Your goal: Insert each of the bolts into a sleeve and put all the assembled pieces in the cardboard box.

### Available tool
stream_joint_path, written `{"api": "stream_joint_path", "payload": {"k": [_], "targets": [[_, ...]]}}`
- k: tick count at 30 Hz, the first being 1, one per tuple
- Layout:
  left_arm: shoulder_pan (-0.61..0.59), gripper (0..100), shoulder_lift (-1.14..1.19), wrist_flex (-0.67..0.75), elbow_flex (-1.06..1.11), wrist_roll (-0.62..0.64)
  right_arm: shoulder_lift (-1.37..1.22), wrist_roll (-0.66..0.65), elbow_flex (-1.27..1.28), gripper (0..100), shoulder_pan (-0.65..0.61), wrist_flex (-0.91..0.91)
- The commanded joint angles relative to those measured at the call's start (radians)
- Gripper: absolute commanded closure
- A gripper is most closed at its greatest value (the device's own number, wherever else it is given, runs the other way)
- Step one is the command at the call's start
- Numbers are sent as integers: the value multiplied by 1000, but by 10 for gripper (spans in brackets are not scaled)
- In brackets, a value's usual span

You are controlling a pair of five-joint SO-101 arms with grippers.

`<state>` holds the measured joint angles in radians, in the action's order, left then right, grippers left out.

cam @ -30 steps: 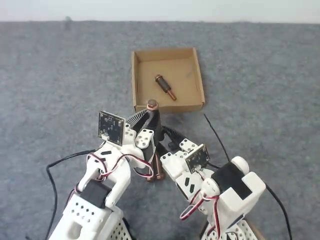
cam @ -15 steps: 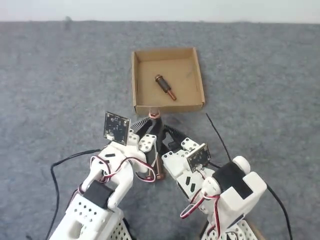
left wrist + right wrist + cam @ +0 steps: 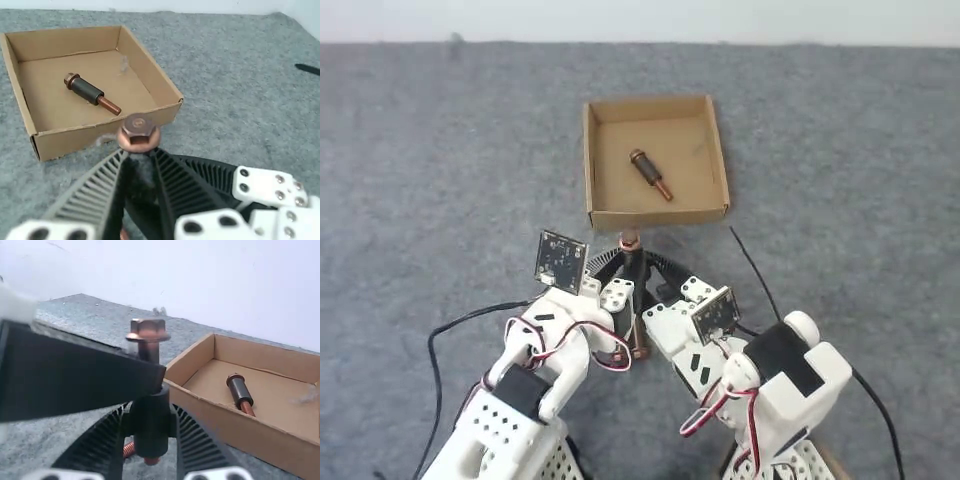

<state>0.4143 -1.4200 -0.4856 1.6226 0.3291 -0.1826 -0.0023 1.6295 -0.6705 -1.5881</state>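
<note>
Both arms white printed plastic: left arm (image 3: 535, 365), right arm (image 3: 785, 390). Jaws black, ribbed. Red-white-black servo leads (image 3: 545, 333) looped at joints. Black cable (image 3: 432, 345) trailing. Dark circuit board (image 3: 560, 258) at wrist. Small screws (image 3: 243, 173) in white bracket.

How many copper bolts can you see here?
4 bolts. One lies in the box, inside a sleeve; one stands upright in the left gripper; two lie on the carpet below, partly hidden. More may be hidden.
</note>
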Motion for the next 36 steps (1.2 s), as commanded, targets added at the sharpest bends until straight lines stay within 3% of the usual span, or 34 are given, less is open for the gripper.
{"api": "stream_joint_path", "payload": {"k": [1,7,18,26,36], "targets": [[5,985,-5,6,5,0,16,11,25,993,27,-8],[2,984,-5,147,70,-3,16,11,25,993,27,-8],[-3,981,-5,152,68,-3,16,9,25,993,27,-8],[-5,773,-5,123,68,-2,15,9,23,993,27,-8],[-5,765,-5,97,68,-2,10,9,23,993,27,-8]]}}
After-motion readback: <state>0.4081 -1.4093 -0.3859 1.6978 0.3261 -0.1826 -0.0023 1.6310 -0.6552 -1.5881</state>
